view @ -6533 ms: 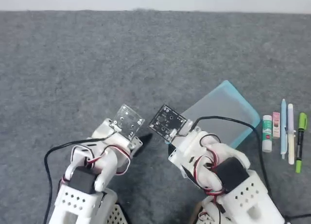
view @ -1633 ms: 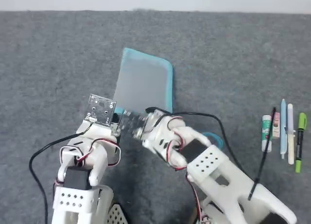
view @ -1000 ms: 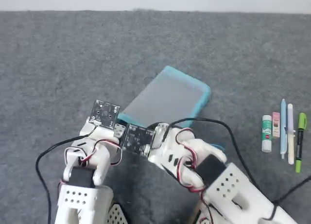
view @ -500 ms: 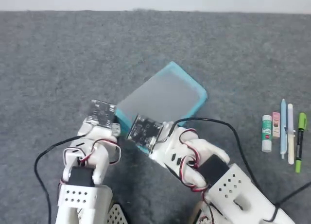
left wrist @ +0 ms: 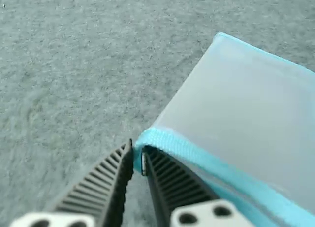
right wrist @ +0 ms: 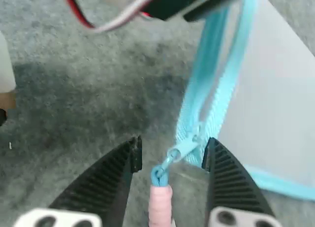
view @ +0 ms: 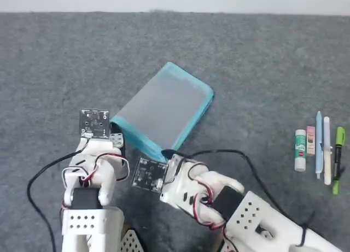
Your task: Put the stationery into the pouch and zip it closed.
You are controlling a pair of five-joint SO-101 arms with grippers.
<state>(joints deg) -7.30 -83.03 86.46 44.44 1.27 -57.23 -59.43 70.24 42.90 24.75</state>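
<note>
The translucent pouch [view: 164, 107] with teal trim lies at an angle in the middle of the grey mat. My left gripper [left wrist: 138, 150] is shut on the pouch's near-left corner [left wrist: 152, 138], beside the zipper edge; in the high view that gripper [view: 117, 140] sits at the pouch's lower-left end. My right gripper [right wrist: 172, 143] is open, its jaws on either side of the teal zipper pull [right wrist: 182, 148] with a pink tab [right wrist: 160, 202] hanging from it. From above, the right gripper [view: 164, 153] is at the pouch's near corner. The zipper track [right wrist: 211, 74] is shut.
The stationery lies in a row at the right edge: a glue stick [view: 300, 150], a pink eraser [view: 310, 140], a blue pen [view: 319, 144], a white pen [view: 327, 150] and a green highlighter [view: 337, 159]. A black cable [view: 262, 178] trails from the right arm.
The pouch has swung and slid to the left. The left arm moved left with its corner, and the right gripper moved left too, ending at the zipper pull.
</note>
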